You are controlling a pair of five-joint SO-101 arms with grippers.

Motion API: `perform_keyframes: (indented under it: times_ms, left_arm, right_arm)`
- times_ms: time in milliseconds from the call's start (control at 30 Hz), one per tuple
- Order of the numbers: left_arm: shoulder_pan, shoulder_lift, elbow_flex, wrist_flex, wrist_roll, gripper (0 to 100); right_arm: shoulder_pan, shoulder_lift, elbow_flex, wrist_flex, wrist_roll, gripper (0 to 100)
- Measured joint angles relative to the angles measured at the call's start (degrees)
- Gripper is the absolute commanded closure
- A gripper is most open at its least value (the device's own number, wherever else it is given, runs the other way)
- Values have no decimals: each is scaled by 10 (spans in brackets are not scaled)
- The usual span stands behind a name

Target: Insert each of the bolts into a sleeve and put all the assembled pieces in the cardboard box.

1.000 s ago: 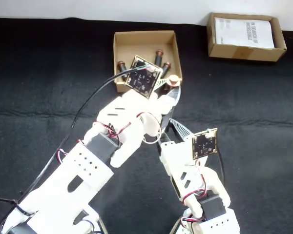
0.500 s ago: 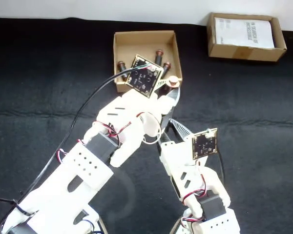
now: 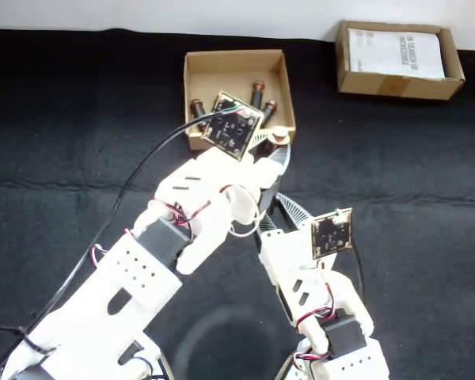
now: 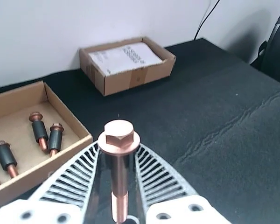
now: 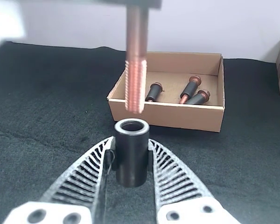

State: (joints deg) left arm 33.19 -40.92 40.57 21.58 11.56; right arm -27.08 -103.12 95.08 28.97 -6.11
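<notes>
The work surface is a table covered in black cloth with a fine nap and shallow creases.

Nearest the arm bases, the right gripper is closed on a sleeve, a short, black, matt cylinder with an open bore. It stands upright between the white, slotted fingers, which press on its two sides.

Directly above the sleeve hangs the bolt, copper-coloured, with a smooth shank and a threaded lower end. Its tip sits just over the sleeve's mouth and does not touch it. The left gripper is clamped on the bolt's shank below the hexagonal flanged head, with the bolt upright. In the high view, the bolt head lies beside the near right corner of the cardboard box.

The cardboard box is open-topped, plain brown and shallow. Several assembled pieces lie flat on its floor, each a copper bolt in a black sleeve.

Farther off, to the right, a second cardboard box holds a white printed sheet. A plain white wall borders the far edge of the table.

Change over the last second: the left arm has shifted slightly toward the near side, bringing the bolt head with it. The right arm has not moved.
</notes>
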Motion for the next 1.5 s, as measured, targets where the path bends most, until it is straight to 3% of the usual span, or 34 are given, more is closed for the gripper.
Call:
perform_keyframes:
  times_ms: [267,467,733,1300,1500]
  left_arm:
    - [6,-32,0,50,1,991]
    - [3,-35,33,50,48,991]
    - [3,-38,63,-14,54,991]
    - [3,-38,65,-15,55,991]
    - [12,-2,64,-19,94,991]
  right_arm:
    - [0,0,0,0,0,992]
    - [0,1,0,1,0,992]
    - [0,1,0,1,0,992]
    - [0,1,0,1,0,992]
    - [1,1,0,1,0,992]
